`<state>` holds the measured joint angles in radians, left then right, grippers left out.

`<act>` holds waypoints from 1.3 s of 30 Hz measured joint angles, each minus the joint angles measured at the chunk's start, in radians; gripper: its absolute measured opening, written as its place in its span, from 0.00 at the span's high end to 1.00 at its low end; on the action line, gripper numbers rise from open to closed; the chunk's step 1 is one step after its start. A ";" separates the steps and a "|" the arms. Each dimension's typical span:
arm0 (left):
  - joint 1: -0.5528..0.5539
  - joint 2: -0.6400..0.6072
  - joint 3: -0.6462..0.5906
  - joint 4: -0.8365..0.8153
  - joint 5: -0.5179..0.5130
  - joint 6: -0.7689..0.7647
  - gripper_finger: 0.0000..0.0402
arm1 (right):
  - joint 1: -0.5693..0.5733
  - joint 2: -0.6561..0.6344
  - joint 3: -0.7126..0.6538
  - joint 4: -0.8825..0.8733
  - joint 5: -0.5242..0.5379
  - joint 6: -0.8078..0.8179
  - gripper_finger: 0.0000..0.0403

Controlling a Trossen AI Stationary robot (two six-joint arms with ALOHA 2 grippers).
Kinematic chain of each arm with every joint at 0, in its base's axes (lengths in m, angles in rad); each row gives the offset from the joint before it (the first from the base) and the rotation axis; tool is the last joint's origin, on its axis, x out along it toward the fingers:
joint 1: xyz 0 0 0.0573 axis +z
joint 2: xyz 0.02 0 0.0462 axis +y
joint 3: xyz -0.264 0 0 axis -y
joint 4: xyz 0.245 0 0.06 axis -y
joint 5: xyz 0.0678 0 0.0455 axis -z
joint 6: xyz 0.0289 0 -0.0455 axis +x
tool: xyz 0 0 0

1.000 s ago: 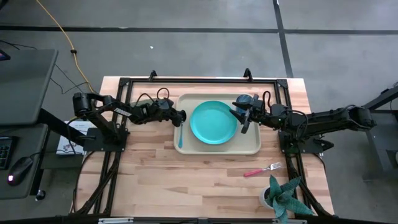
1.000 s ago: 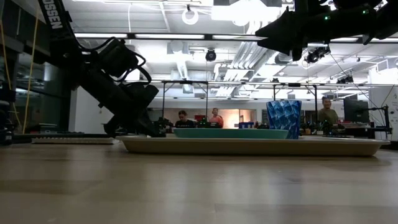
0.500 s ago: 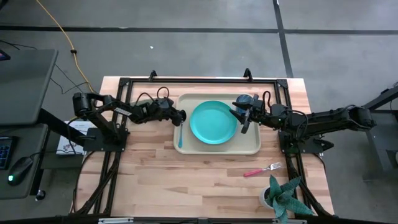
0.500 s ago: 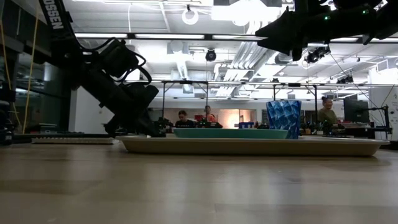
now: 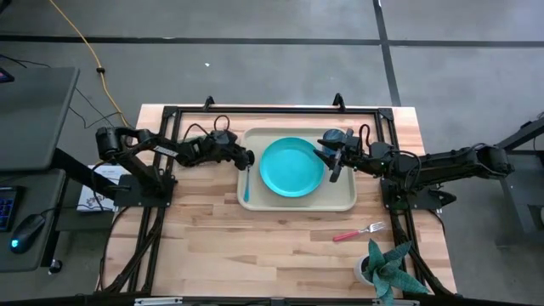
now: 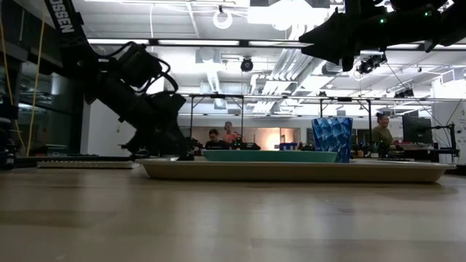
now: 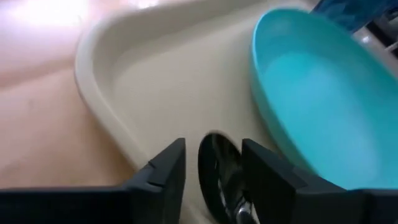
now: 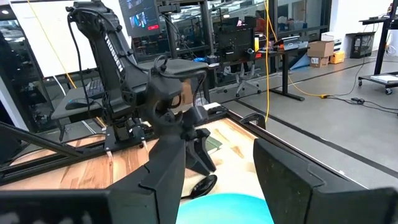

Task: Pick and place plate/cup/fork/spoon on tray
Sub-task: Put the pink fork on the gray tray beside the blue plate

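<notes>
At the tray's left edge we see the spoon lying lengthwise beside the plate, its bowl between the left gripper's parted fingers, while the right gripper hangs open.

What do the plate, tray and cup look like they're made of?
Plate: likely plastic, smooth even turquoise with a soft sheen in the left wrist view. Tray: probably moulded plastic, matte beige, rounded corners and raised rim. Cup: seemingly translucent blue plastic, with a faceted surface catching light in the low view.
</notes>
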<state>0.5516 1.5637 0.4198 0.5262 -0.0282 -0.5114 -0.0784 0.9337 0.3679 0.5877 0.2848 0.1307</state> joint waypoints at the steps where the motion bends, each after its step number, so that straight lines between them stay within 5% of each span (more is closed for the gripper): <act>1: 0.009 -0.016 0.000 -0.001 0.012 0.008 0.63 | 0.000 0.000 0.000 0.000 0.000 0.000 0.55; 15: 0.082 -0.487 0.000 -0.012 0.209 0.105 0.58 | 0.000 -0.012 0.002 0.039 -0.006 0.006 0.55; 20: 0.000 -0.610 -0.087 0.196 0.211 0.145 0.58 | 0.025 -0.036 0.076 -0.010 -0.165 -0.022 0.55; 25: -0.046 -0.687 -0.221 0.413 0.211 0.184 0.58 | 0.073 -0.029 0.265 -0.419 -0.176 -0.150 0.55; 30: -0.046 -0.715 -0.247 0.462 0.218 0.240 0.58 | 0.085 0.017 0.445 -0.837 -0.124 -0.088 0.55; 39: -0.034 -0.714 -0.206 0.460 0.438 0.254 0.58 | 0.108 0.139 0.588 -1.267 -0.417 0.230 0.55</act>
<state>0.5175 0.8501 0.2138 0.9863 0.4097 -0.2573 0.0299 1.0728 0.9557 -0.6793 -0.1323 0.3605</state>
